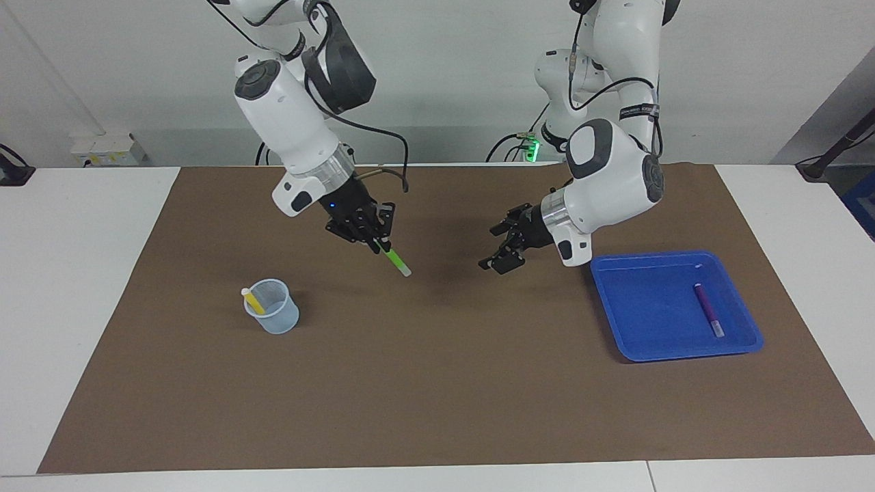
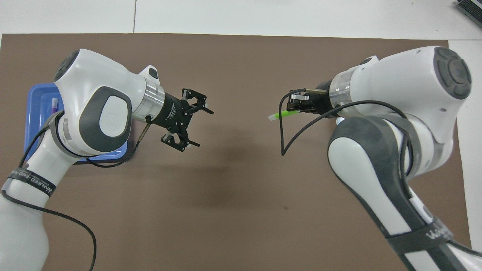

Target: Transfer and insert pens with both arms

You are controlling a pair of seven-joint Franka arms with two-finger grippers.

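Over the mat (image 1: 437, 383), mid-table: right gripper (image 1: 374, 240) raised, fingers clamped on the green pen (image 1: 396, 261), whitish tip slanting down toward the tray's end of the table. Same grip visible from overhead, pen (image 2: 282, 114) projecting toward the left gripper (image 2: 188, 120).

Left gripper (image 1: 504, 247): raised over bare mat beside the tray (image 1: 618, 328), fingers spread wide, holding nothing. Well apart from the green pen.

Yellow pen (image 1: 253, 301): already standing tilted in the cup (image 1: 273, 316), toward the right arm's end of the table. Purple pen (image 1: 708, 309): lying flat in the tray, toward the left arm's end; untouched.

Step in hand, as judged: transfer of the green pen complete, insertion pending. One pen in, one in the air, one left.

Next move, as judged:
- Carry the green pen over the cup.
- Tilt closer to upright, tip down, clear of the yellow pen.
- Lower into the rim, then release.
- Send the left gripper to the tray for the purple pen.

Risk: a slanted pen striking the rim and tipping the light cup.
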